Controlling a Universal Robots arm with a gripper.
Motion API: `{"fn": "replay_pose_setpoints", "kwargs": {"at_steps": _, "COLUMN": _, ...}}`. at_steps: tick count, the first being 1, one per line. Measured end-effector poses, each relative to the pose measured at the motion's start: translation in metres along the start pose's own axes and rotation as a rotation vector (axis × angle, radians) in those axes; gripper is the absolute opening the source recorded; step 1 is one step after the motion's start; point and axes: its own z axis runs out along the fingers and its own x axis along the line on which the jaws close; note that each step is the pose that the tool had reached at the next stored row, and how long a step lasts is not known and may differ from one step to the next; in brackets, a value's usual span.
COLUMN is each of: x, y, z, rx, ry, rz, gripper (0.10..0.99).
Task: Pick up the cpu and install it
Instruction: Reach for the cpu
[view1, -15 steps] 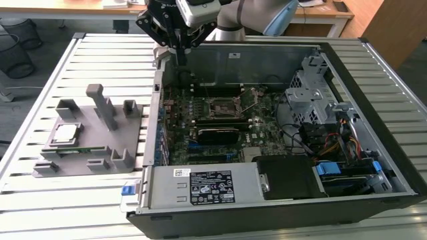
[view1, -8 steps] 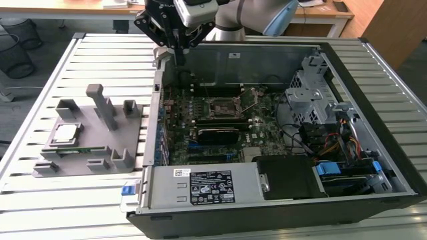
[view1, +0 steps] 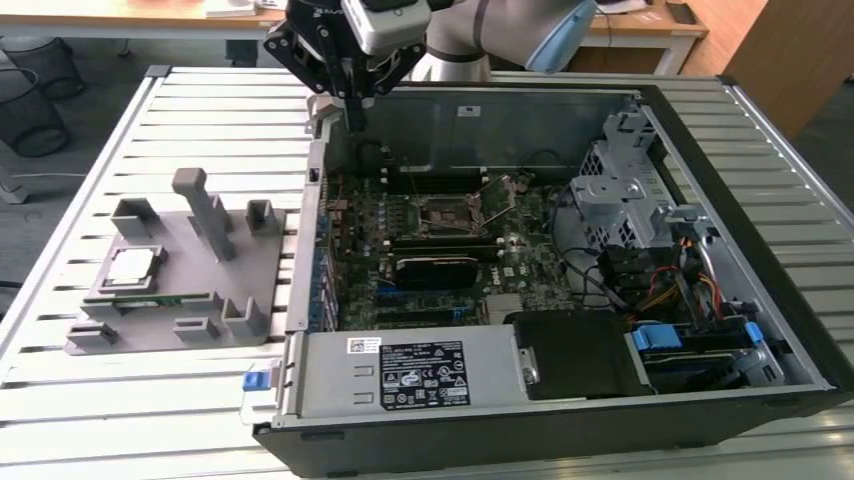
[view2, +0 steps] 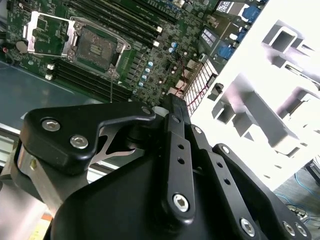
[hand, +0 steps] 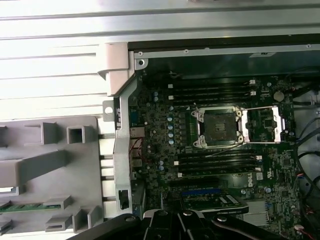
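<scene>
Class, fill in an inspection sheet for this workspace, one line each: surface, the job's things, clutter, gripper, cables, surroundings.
Surface: white slatted table carrying a grey fixture and an open computer case.
Job's things: the cpu lies flat on the fixture, with nothing touching it. The socket on the board has its metal frame swung open.
Clutter: a green memory stick in the fixture, next to the cpu.
Gripper: the gripper is shut, holds nothing, and hangs over the case's far corner at the exterior view's left.
Cables: coloured wires inside the case, at the exterior view's right.
Surroundings: wire baskets and wooden furniture beyond the table.
</scene>
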Motion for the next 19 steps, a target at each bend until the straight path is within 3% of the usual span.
{"fn": "replay_pose_setpoints", "kwargs": {"at_steps": 19, "x": 0.0043, "y": -0.0004, "z": 0.0011, "rx": 0.000, "ry": 0.0043, "rz": 0.000, "gripper": 0.106}}
